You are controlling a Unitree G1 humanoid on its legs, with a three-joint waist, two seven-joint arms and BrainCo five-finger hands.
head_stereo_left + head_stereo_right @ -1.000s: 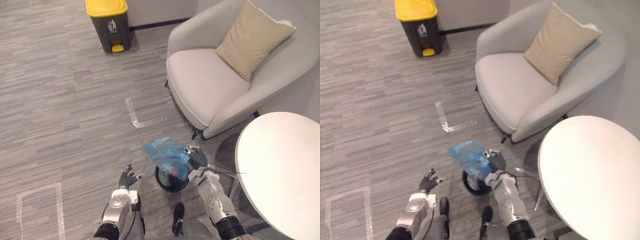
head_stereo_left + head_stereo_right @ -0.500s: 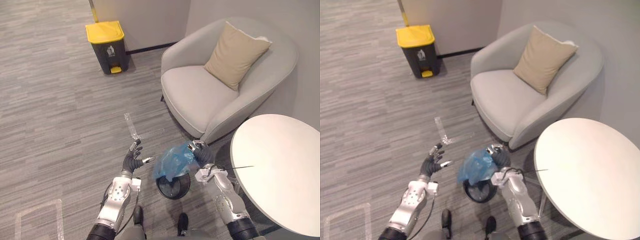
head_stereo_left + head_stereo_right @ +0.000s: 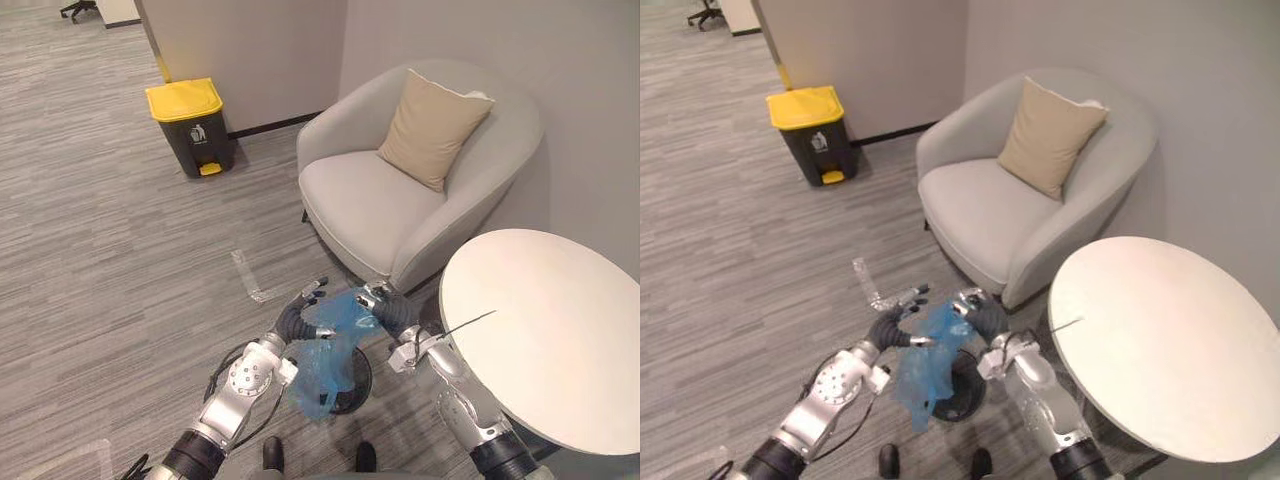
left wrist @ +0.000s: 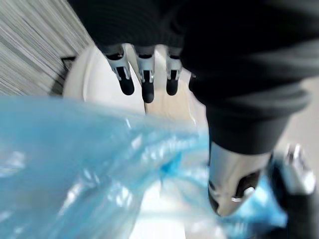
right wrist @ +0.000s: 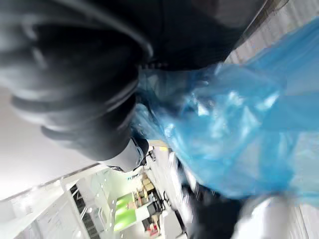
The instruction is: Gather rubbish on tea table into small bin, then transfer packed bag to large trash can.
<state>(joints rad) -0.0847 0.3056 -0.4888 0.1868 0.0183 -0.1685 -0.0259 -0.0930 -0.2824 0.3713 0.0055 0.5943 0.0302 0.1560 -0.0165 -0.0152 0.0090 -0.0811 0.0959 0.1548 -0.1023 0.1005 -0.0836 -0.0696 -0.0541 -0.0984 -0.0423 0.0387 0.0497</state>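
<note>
A blue plastic bag hangs just above the small black bin on the floor. My right hand is shut on the bag's gathered top, and the bag shows crumpled past its dark cover. My left hand is at the bag's left side, open, its fingers straight over the blue film. The large trash can, dark grey with a yellow lid, stands far off by the wall at the upper left.
A light grey armchair with a beige cushion stands just behind the bin. The round white tea table is close at my right. White tape marks lie on the grey floor between me and the trash can.
The view has tilted up. My right hand has lifted the bag out of the small bin, so it now hangs free. My left hand has swung in from the left to the bag.
</note>
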